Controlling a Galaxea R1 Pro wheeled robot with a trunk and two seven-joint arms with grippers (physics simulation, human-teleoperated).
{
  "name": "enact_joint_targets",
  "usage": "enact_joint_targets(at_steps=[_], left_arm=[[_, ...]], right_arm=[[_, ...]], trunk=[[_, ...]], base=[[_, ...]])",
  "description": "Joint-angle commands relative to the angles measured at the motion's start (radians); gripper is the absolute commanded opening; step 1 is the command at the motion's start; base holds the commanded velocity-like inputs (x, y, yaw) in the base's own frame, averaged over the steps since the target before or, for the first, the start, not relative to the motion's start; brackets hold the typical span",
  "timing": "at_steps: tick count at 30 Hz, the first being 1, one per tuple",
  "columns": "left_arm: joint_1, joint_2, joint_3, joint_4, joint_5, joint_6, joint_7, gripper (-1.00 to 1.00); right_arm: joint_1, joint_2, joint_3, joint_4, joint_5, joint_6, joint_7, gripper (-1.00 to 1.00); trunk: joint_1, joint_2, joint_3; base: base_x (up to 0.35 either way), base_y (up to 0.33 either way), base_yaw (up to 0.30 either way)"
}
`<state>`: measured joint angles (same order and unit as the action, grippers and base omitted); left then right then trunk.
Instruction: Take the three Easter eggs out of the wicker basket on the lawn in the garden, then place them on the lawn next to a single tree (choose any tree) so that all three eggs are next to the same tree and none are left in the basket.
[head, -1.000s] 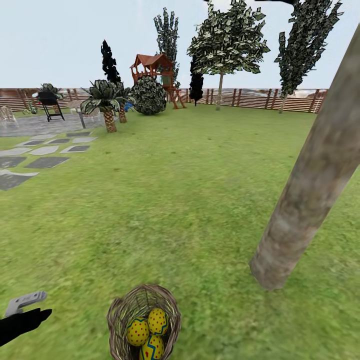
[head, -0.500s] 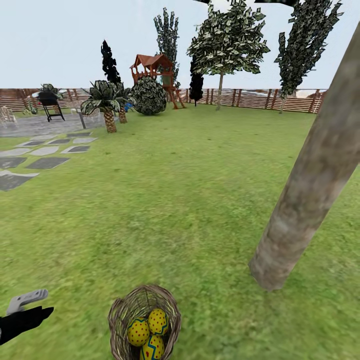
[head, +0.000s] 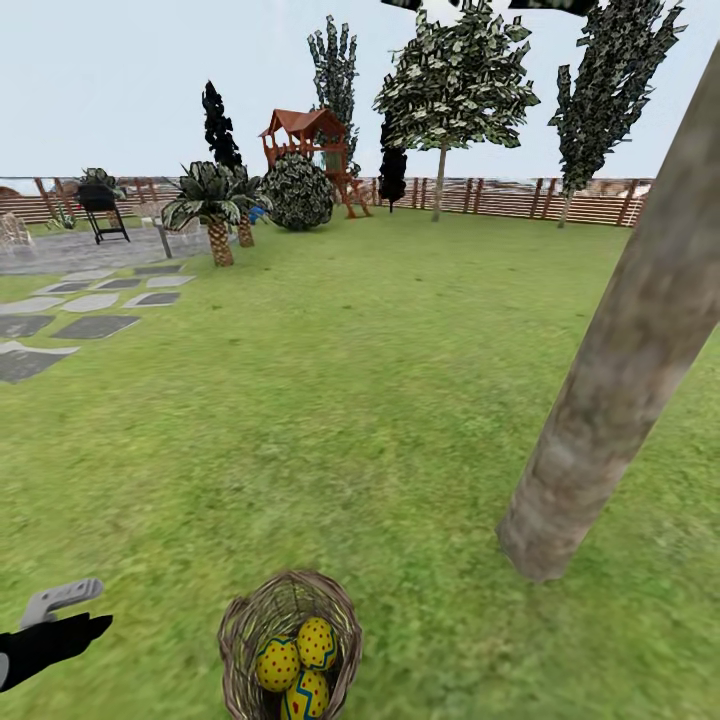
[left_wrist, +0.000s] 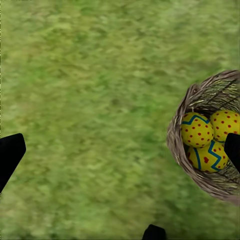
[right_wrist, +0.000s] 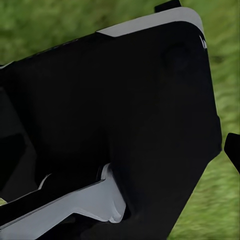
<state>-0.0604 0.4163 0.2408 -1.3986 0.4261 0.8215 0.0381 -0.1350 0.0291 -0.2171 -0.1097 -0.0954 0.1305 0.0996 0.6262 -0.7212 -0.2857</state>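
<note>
The wicker basket (head: 243, 622) stands on the lawn (head: 330, 400) at the bottom middle of the head view. Three yellow Easter eggs lie inside it, touching: one (head: 276, 663), a second (head: 316, 642) and a third (head: 305, 695). My left gripper (head: 60, 618) hovers low over the grass to the basket's left, apart from it. In the left wrist view the basket (left_wrist: 177, 150) and an egg (left_wrist: 196, 130) sit beside one black fingertip (left_wrist: 233, 150), and the left gripper (left_wrist: 120, 152) is open and empty. The tree (head: 620, 370) leans up at the right. A right fingertip (right_wrist: 233, 149) shows beside black robot housing.
Grey paving slabs (head: 90, 300) lie at the far left, with a short palm (head: 212, 205) and a grill (head: 100, 205) behind them. A playhouse (head: 312, 140), a bush (head: 298, 190) and other trees stand before the wooden fence (head: 500, 197). Open grass lies between basket and trunk.
My left gripper has edged slightly to the right, towards the basket. The basket, the eggs and the tree stay where they were.
</note>
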Motion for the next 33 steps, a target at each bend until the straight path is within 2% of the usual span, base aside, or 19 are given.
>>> enact_joint_targets(at_steps=[1,22,33], left_arm=[[0.000,0.002,0.001,-0.001,0.008,0.005,0.003,1.00],[-0.001,-0.003,-0.026,-0.001,0.007,-0.005,0.010,1.00],[-0.001,-0.004,-0.055,-0.002,0.007,-0.005,0.014,1.00]], right_arm=[[0.000,0.000,-0.001,-0.002,-0.010,0.006,0.002,1.00],[0.000,0.000,-0.001,-0.002,-0.010,0.006,0.002,1.00],[0.000,0.000,-0.001,-0.002,-0.010,0.006,0.002,1.00]], trunk=[[-0.004,0.006,0.002],[-0.004,0.006,0.002],[-0.004,0.006,0.002]], base=[[0.000,0.000,0.000],[0.000,-0.010,0.000],[0.000,-0.063,0.000]])
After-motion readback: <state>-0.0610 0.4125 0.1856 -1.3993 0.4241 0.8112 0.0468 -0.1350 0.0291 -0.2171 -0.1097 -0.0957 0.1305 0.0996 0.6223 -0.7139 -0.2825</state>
